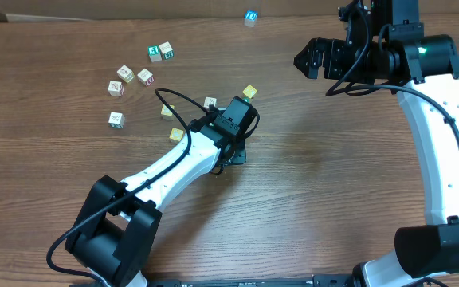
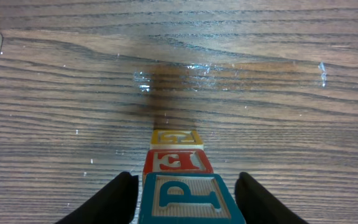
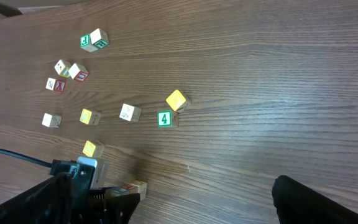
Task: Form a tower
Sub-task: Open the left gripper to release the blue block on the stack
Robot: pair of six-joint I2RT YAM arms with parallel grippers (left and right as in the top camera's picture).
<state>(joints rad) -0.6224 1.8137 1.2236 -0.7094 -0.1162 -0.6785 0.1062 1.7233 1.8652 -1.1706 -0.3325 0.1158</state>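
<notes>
The left arm [image 1: 170, 166] stretches diagonally forward, and the left end effector [image 2: 186, 180] points straight down with its fingers [image 2: 118, 200] partly apart. The right arm [image 1: 435, 139] rises and bends toward its own left. The right end effector [image 1: 301, 58] is held at a slant, jaws spread wide.

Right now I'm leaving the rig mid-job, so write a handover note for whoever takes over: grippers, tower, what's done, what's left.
Left gripper: jaws flank the teal-blue cube on top; cannot tell whether they grip it.
Right gripper: open, empty, off to the side.
Tower: three cubes high, teal-blue over white-and-red over yellow.
Left to do: loose cubes lie scattered on the table; probably stack more.
</notes>
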